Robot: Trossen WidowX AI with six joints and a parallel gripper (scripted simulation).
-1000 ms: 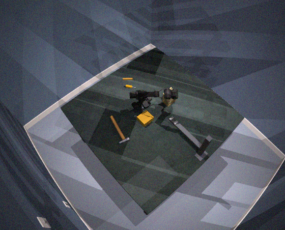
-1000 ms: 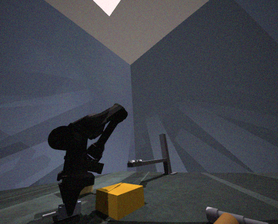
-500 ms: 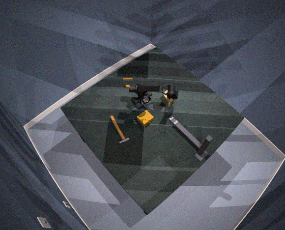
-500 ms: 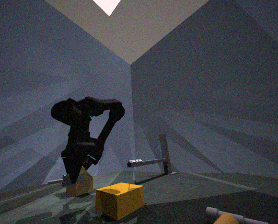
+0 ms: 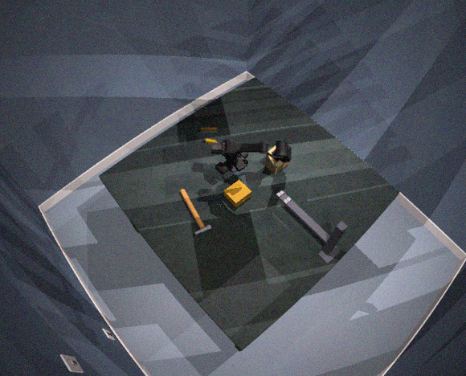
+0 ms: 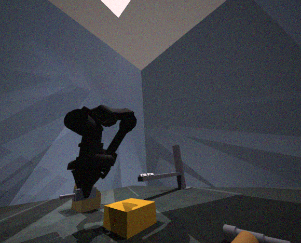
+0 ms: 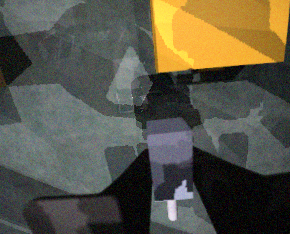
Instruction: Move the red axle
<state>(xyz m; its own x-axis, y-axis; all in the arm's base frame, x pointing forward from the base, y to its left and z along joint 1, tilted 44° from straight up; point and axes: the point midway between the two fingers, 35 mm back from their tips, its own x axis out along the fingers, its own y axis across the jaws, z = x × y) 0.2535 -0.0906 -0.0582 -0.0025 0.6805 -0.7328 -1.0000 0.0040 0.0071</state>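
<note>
Exterior view: hammer point(image 5: 193, 208) point(image 6: 250, 233) cut off at bottom edge; then yellow block point(image 5: 237, 193) point(image 6: 130, 217) point(image 7: 219, 35). Behind it, arm point(image 5: 249, 147) point(image 6: 92, 135) bent over, gripper point(image 5: 230, 180) point(image 6: 86, 194) point(image 7: 167, 152) down, clenched on gray block point(image 6: 93, 193) point(image 7: 170, 152), white pin point(image 6: 67, 195) point(image 7: 172, 210) poking out. Red axle can't be made out. Bracket point(image 5: 306, 220) point(image 6: 163, 176) farther, well apart, V-blocks point(image 5: 284, 197) point(image 6: 146, 174) bare.

Blue-grey walls point(image 5: 366, 48) point(image 6: 223, 104) surround a dark green tabletop point(image 5: 225, 259) point(image 6: 236, 214).
</note>
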